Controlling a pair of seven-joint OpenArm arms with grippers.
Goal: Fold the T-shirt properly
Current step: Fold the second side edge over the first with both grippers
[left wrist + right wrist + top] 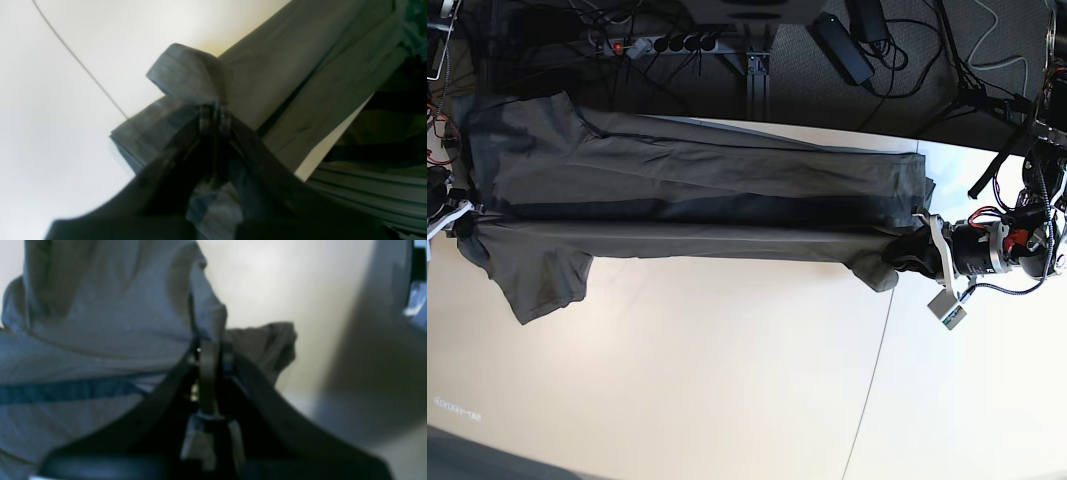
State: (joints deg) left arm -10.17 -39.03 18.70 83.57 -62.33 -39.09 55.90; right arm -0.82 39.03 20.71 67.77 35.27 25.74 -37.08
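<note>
Base view: one T-shirt [697,170], two arms, one counter [727,380].
T-shirt: spread long across the far half of the white counter, left to right, folded lengthwise; one sleeve hanging toward the near side at the left.
Left tool [215,116]: at the shirt's right end in the base view, pressed together, pinching a bunched fold of the T-shirt.
Right tool [213,356]: at the shirt's left end, pressed together on the T-shirt's cloth.
Counter seams: one thin dark line, running near to far right of centre.
Power strips: one, beyond the far edge.
</note>
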